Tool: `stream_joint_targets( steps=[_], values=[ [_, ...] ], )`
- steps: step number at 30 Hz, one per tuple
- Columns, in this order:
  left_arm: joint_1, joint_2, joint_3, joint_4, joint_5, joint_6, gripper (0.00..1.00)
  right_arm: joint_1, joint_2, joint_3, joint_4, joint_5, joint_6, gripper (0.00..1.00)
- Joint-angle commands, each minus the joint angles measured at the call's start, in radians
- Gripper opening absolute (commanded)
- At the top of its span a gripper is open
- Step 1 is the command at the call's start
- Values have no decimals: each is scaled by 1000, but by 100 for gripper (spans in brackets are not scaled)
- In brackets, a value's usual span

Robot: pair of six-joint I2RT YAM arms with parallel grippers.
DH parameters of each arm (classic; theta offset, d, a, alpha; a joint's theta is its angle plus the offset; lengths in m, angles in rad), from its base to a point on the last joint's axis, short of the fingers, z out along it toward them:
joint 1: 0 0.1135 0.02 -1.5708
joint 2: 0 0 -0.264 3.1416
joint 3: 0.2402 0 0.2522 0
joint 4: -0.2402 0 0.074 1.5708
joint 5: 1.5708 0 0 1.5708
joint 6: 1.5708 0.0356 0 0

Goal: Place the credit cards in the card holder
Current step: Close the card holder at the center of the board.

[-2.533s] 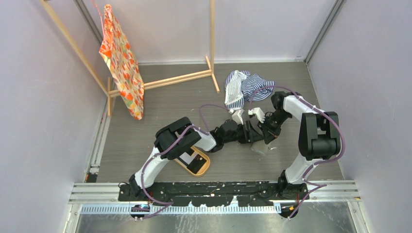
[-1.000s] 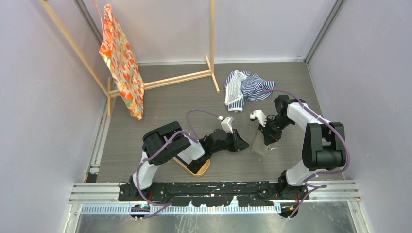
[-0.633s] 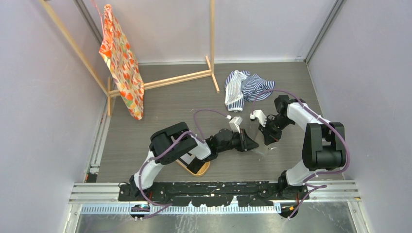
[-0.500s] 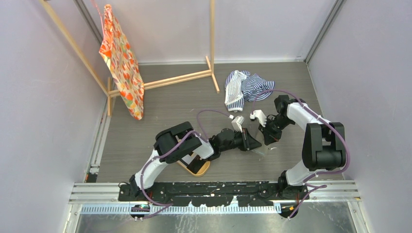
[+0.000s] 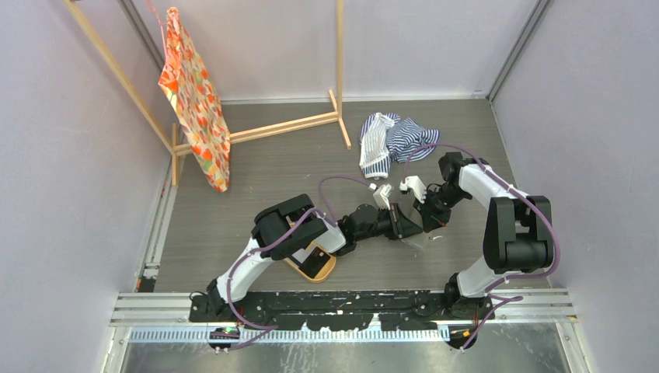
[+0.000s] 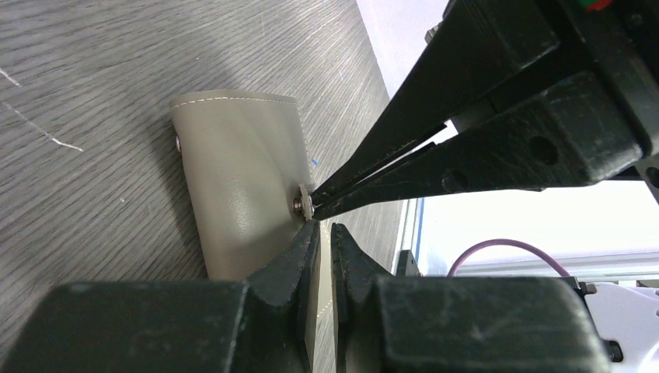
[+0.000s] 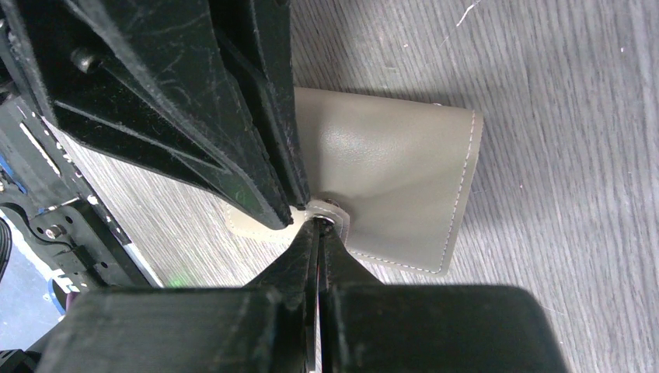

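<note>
The card holder (image 6: pixel 233 179) is a grey-brown folded wallet lying flat on the table (image 5: pixel 416 236) between the two arms. My right gripper (image 7: pixel 320 221) is shut on the small snap tab (image 7: pixel 332 213) at the holder's edge (image 7: pixel 388 171). My left gripper (image 6: pixel 320 228) comes in from the left, its tips right against that tab. Its jaws stand a narrow slit apart with nothing seen between them. In the top view both grippers meet tip to tip over the holder. A dark credit card (image 5: pixel 301 252) shows in the orange tray, mostly in plain view beside the left arm.
The oval orange tray (image 5: pixel 322 268) sits under the left forearm, near the front edge. A striped cloth (image 5: pixel 392 140) lies behind the grippers. A wooden rack (image 5: pixel 295 124) with a patterned orange cloth (image 5: pixel 194 101) stands at the back left.
My left gripper has moved right across the table, from short of the card holder to touching its snap tab. The right gripper has stayed shut on the tab.
</note>
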Motion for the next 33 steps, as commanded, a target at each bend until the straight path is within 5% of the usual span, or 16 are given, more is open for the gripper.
stream_joint_targets(
  steps=[1, 9, 33],
  values=[
    [6, 16, 28, 11, -17, -16, 12, 7, 41, -33, 72, -14, -26, 1],
    [11, 17, 23, -52, -57, -32, 12, 7, 39, -31, 68, -17, -26, 1],
    [18, -1, 79, -644, -140, -134, 10, -36, -2, 22, -15, -113, -44, 2]
  ],
)
